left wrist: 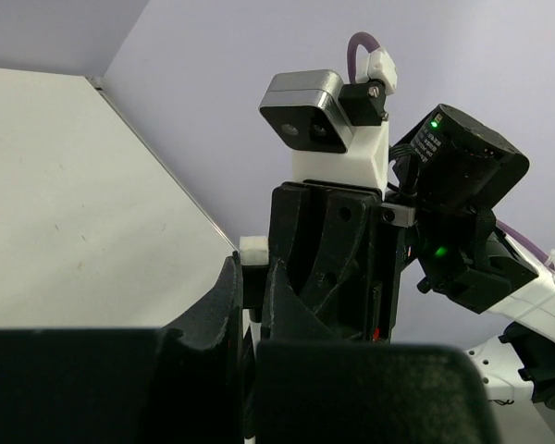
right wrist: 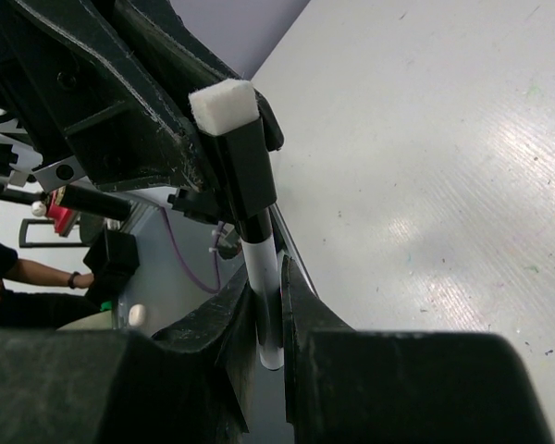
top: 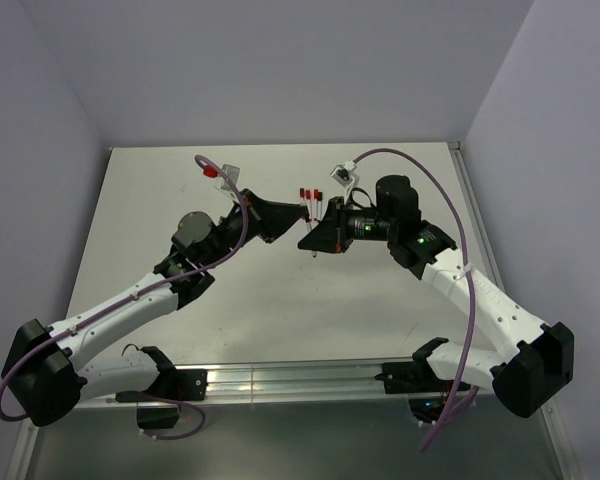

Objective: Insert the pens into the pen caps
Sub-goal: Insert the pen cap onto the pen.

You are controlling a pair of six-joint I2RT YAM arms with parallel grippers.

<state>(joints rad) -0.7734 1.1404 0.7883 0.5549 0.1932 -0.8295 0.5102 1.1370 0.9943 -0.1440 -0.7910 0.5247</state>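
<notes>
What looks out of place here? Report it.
Nothing stands out. The right end effector squarely grips a thin white-barrelled marker pen, close to the left end effector. The red-capped white pens sit side by side on the pale flat table. Nothing looks spilled or broken.

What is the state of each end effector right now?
Left end effector: closed on the black pen cap.
Right end effector: closed on a white pen.
</notes>
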